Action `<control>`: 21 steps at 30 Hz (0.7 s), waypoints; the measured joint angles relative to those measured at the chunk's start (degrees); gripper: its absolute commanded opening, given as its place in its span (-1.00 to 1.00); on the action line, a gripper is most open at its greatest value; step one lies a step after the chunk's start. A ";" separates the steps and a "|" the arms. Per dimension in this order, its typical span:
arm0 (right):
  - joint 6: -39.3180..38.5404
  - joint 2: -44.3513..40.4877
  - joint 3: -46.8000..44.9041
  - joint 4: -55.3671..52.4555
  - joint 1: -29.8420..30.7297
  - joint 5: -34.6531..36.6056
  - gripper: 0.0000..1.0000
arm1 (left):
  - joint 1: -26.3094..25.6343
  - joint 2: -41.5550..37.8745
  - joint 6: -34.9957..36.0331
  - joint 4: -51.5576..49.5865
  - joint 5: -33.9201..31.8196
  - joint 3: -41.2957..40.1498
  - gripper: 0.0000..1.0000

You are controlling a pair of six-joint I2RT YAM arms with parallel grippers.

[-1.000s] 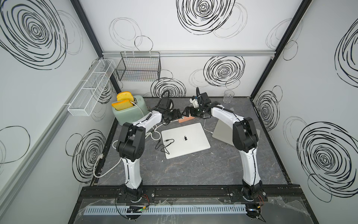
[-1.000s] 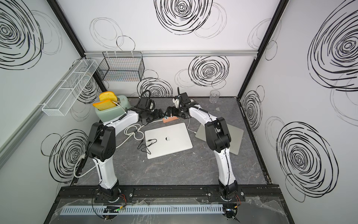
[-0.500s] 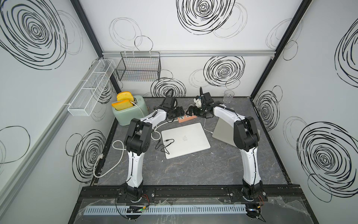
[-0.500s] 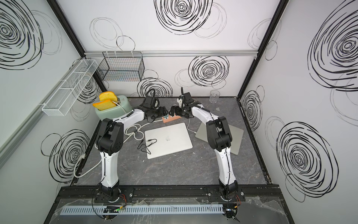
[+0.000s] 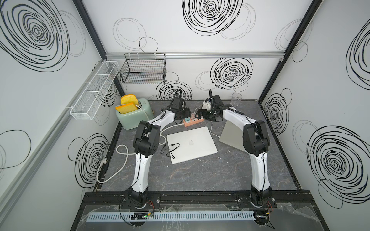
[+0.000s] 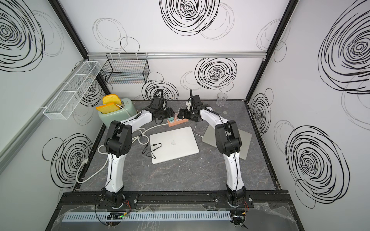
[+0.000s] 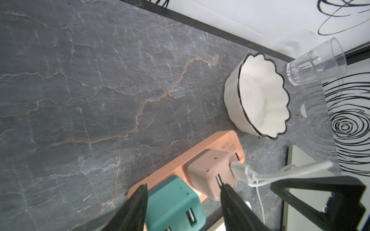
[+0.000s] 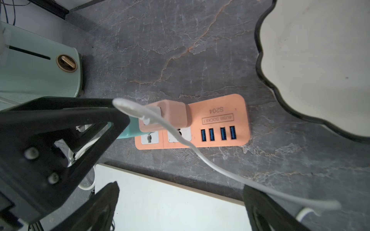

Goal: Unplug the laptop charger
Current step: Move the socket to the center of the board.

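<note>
The pink laptop charger (image 7: 208,172) stands plugged into the orange power strip (image 7: 216,142) beside a teal adapter (image 7: 176,206) that our half-open left gripper (image 7: 183,188) straddles, while our wide-open right gripper (image 8: 180,186) hovers just off the strip with the white cable (image 8: 200,156) between its jaws.

Above the strip: I see the teal charger (image 7: 174,202) and pink charger (image 7: 208,172) side by side on the power strip (image 8: 220,112), my left gripper (image 7: 183,188) straddling the teal one.
Right approach: the white cable (image 8: 200,154) crosses between the spread jaws of my right gripper (image 8: 181,188).
Behind: the bowl (image 7: 232,96) sits near the strip's end; bare tabletop (image 7: 100,80) lies beside it toward the back edge.
Front: the laptop (image 5: 192,144) lies close.
</note>
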 measured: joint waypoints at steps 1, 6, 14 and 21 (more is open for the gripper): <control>0.00 0.00 0.00 -0.09 -0.02 0.04 1.00 | -0.15 0.46 0.15 -0.17 -0.20 0.39 0.17; -0.02 -0.07 0.00 -0.15 -0.11 0.20 1.00 | -0.66 0.98 0.48 -1.27 -1.49 0.98 0.17; -0.02 -0.13 -0.07 -0.13 -0.11 0.13 1.00 | -1.18 0.98 0.90 -1.75 -4.02 1.16 0.19; 0.00 -0.13 -0.07 -0.11 -0.11 0.13 1.00 | -1.29 0.83 1.64 -2.12 -5.60 1.18 0.27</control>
